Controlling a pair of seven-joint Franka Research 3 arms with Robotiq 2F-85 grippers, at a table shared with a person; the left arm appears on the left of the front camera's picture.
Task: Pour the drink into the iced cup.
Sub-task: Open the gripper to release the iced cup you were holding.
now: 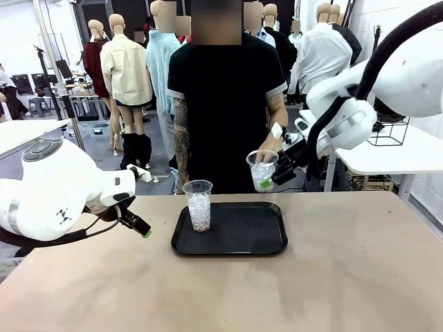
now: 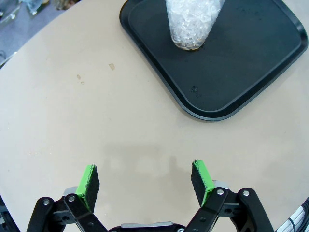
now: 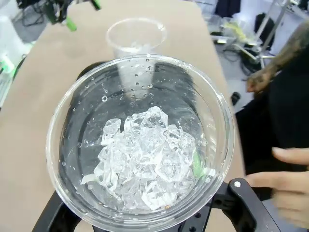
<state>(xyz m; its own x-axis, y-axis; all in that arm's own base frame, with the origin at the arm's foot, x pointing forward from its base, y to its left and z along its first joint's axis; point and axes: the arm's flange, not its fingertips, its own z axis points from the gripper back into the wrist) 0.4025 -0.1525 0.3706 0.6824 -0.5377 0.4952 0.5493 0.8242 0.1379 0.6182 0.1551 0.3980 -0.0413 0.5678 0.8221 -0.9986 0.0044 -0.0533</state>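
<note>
Currently: tan table (image 1: 360, 277), bare apart from a black tray (image 1: 266, 245) ahead of the left end effector (image 1: 143, 229). A white side table (image 1: 415, 155) sits behind the right end effector (image 1: 270, 180). Right is clenched on an iced cup (image 1: 261, 164), held above the table past the tray's far edge, with a person's hand (image 1: 268, 144) just beside its rim. Left is released, pads apart, low over bare table. Second iced cup (image 1: 199, 205) stands upright on the tray, between the two end effectors. Right wrist view adds droplets on the held cup's inner wall. Left wrist view adds a tiny droplet (image 2: 194, 89) on the tray.
</note>
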